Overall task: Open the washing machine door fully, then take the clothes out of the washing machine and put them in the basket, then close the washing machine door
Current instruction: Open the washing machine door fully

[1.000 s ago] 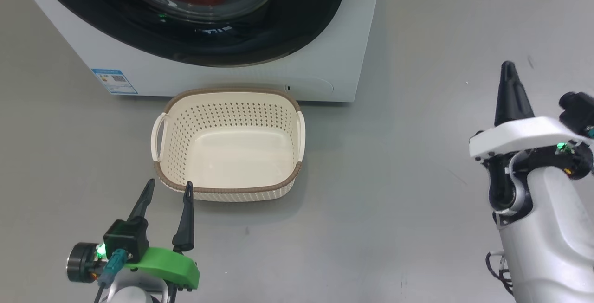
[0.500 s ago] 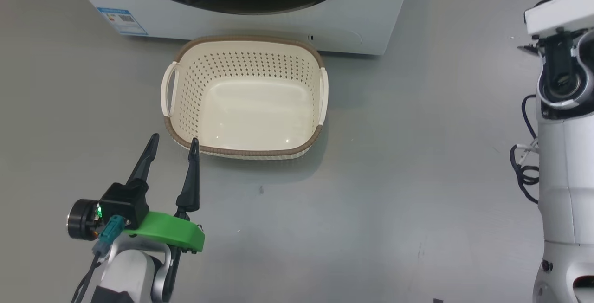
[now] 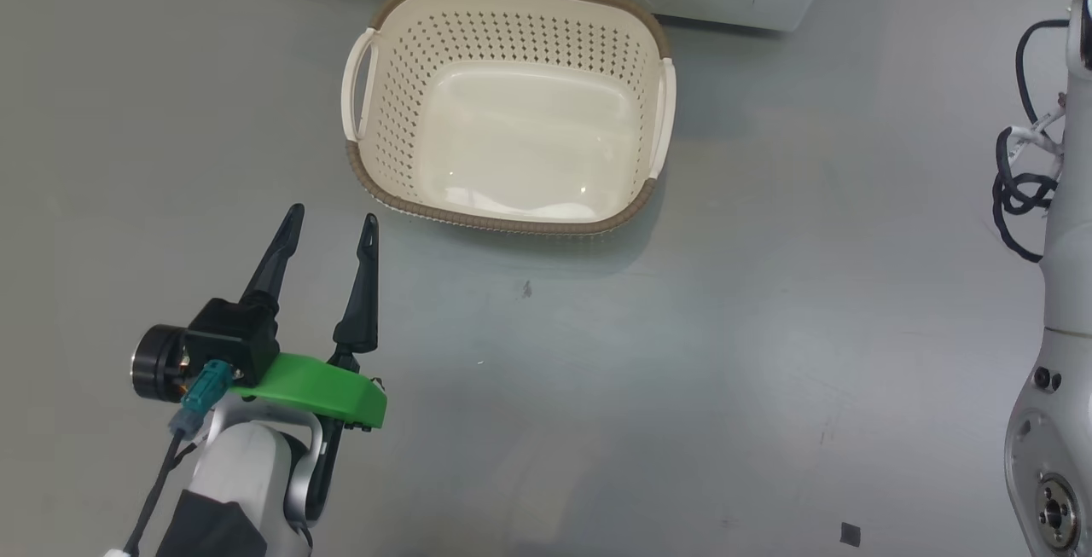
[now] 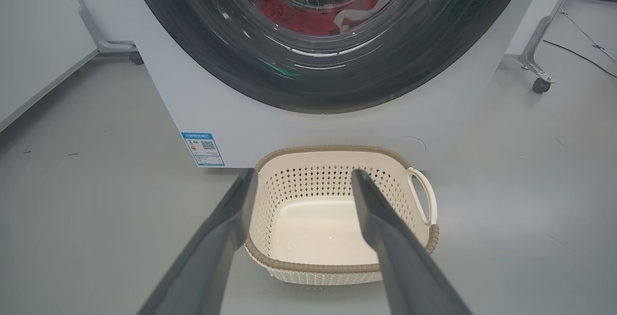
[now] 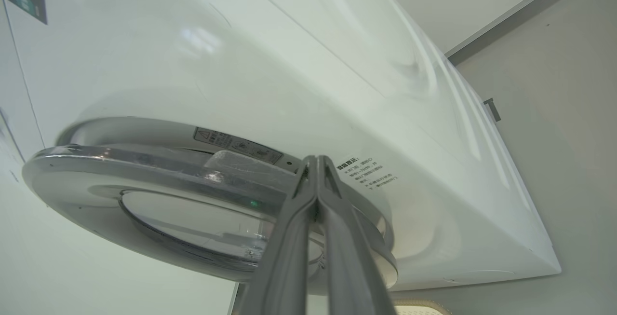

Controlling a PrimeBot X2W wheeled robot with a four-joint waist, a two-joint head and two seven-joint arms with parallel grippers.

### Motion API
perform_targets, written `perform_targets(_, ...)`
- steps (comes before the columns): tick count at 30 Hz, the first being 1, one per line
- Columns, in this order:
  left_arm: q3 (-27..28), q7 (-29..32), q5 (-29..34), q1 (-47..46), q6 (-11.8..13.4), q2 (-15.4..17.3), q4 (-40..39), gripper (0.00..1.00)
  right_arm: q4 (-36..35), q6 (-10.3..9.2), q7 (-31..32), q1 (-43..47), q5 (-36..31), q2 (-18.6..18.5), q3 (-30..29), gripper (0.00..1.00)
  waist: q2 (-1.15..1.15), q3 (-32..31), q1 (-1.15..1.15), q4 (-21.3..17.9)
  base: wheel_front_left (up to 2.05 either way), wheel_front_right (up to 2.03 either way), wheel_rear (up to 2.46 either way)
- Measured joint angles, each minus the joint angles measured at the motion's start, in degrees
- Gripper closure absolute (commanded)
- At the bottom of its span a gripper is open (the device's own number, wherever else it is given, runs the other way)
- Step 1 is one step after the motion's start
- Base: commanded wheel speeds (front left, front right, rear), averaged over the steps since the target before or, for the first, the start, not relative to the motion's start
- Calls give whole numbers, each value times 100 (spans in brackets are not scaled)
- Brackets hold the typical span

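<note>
The door [image 5: 144, 170] looks rigid, heavy, slick; probably best hooked at its rim edge, where the shut, empty right hand [image 5: 315, 160] points. Left hand [image 3: 332, 216] gapes empty.

A: Site type?
B: Lab or test bay, not a home. Bare grey floor [image 3: 768, 352], plain white wall [image 4: 33, 16], washing machine [image 4: 313, 131] standing free in the open.
A: Other signs?
B: Metal frame legs [image 4: 539, 33] on castors [image 4: 540, 85] at both sides behind it.

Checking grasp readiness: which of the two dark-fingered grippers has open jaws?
The left gripper, near the cream perforated basket; its jaws stand apart, while the right gripper has them pressed together.
</note>
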Motion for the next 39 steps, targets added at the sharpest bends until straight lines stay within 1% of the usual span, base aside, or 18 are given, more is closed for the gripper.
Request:
perform_targets(9, -68, 0, -10, -148, -55, -35, 24, 0, 252, -152, 601, -681, 561, 36, -122, 100, 0, 293, 0, 290, 0, 0, 0)
perform_targets(11, -110, 0, -10, -183, -71, -42, 27, 0, 324, -157, 731, -796, 624, 38, -113, 100, 0, 338, 0, 337, 0, 0, 0)
perform_targets(15, -146, 0, -75, -190, -93, -57, 30, 0, 413, -292, 935, -1039, 769, 43, -130, 100, 0, 416, 0, 404, 0, 0, 0)
perform_targets(16, -146, 0, -75, -190, -93, -57, 30, 0, 413, -292, 935, -1039, 769, 43, -130, 100, 0, 416, 0, 404, 0, 0, 0)
perform_targets(20, -191, 0, -186, -191, -94, -59, 48, 0, 512, -393, 1100, -1280, 788, 37, -131, 100, 0, 486, 0, 444, 0, 0, 0)
perform_targets(27, -285, 0, -226, -210, -94, -66, 69, 0, 733, -446, 1304, -1439, 823, -35, -133, 100, 0, 561, 0, 509, 0, 0, 0)
perform_targets(31, -368, 0, -286, -215, -94, -70, 65, 0, 827, -452, 1418, -1566, 1007, -33, -191, 100, 0, 577, 0, 531, 0, 0, 0)
perform_targets(34, -401, 0, -332, -232, -94, -70, 63, 0, 898, -461, 1502, -1649, 975, -111, -145, 100, 0, 591, 0, 548, 0, 0, 0)
perform_targets(35, -416, 0, -338, -241, -94, -70, 55, 0, 912, -464, 1511, -1677, 960, -112, -142, 100, 0, 597, 0, 554, 0, 0, 0)
perform_targets(36, -437, 0, -346, -246, -94, -70, 46, 0, 923, -505, 1535, -1704, 966, -104, -148, 100, 0, 603, 0, 560, 0, 0, 0)
perform_targets(39, -541, 0, -368, -249, -94, -73, 37, 0, 987, -512, 1601, -1794, 1011, -107, -172, 100, 0, 625, 0, 578, 0, 0, 0)
